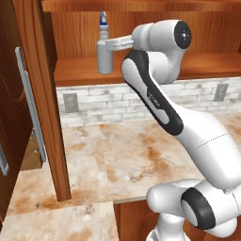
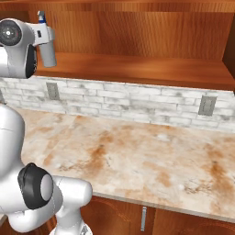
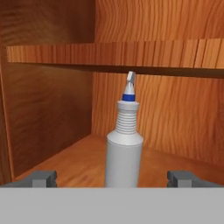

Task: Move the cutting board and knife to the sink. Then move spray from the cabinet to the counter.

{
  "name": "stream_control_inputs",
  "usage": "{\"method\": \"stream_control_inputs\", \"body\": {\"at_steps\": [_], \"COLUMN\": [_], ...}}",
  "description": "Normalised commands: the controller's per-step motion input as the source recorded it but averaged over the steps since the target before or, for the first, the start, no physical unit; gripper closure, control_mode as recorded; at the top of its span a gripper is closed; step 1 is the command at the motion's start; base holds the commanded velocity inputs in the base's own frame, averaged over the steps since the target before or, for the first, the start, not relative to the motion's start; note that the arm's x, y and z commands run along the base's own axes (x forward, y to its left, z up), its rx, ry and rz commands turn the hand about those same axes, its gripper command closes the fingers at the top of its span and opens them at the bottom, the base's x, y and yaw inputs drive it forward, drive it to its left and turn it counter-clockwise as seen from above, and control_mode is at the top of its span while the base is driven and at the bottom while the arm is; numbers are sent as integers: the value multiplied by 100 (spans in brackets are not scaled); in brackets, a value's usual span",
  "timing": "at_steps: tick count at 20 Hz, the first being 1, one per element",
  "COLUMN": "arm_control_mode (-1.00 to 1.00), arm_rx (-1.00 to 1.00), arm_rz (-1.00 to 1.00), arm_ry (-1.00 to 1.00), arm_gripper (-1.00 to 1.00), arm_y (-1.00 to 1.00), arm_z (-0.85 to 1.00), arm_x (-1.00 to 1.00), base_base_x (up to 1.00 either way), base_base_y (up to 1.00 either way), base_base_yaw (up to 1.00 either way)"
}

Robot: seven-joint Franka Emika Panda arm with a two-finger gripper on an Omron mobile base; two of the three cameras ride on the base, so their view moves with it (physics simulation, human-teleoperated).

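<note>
In the hand view, the two dark finger tips (image 3: 41, 178) of the two-finger gripper (image 3: 114, 178) stand spread wide at the bottom, one on each side of the small light-grey plastic spray bottle (image 3: 124, 148) with its ribbed neck and blue-and-white nozzle. The bottle rises upright between them, and clear gaps show on both sides, so the jaws pinch nothing. This view alone shows that spacing. It also shows the bottle standing on the plank shelf of the reddish-brown wooden wall cabinet (image 3: 57, 118), with a second shelf just above the nozzle and the wooden back wall behind.

From the left base view, the white arm reaches up from the lower right to the same shelf, and the spray shows almost whole at the left of its hand. This view alone gives the open cabinet door at the left with its long silver bar handle (image 1: 30, 103). Below the cabinet (image 1: 75, 70) lies the beige stone-look counter (image 1: 117, 155) with rusty blotches, backed by a strip of pale grey brick tiling (image 1: 103, 103) with wall sockets.

The right base view shows the spray nozzle (image 2: 42, 18) peeking above the hand at the upper left, and a long run of shelf (image 2: 137, 69) and counter (image 2: 147, 160) stretching away to the right.
</note>
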Motion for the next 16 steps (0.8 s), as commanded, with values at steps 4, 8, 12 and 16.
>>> {"method": "stream_control_inputs", "body": {"at_steps": [4, 8, 12, 16], "arm_control_mode": [-100, -100, -100, -100], "arm_rx": [0, 0, 1, 1], "arm_rz": [-2, -4, -7, -7], "arm_ry": [0, 0, 0, 0], "arm_gripper": [-100, -100, -100, -100], "arm_y": [0, 0, 3, 3], "arm_z": [0, 0, 0, 0], "arm_x": [11, 9, 13, 15], "base_base_x": [0, 0, 0, 0], "base_base_y": [0, 0, 0, 0], "base_base_yaw": [0, 0, 0, 0]}}
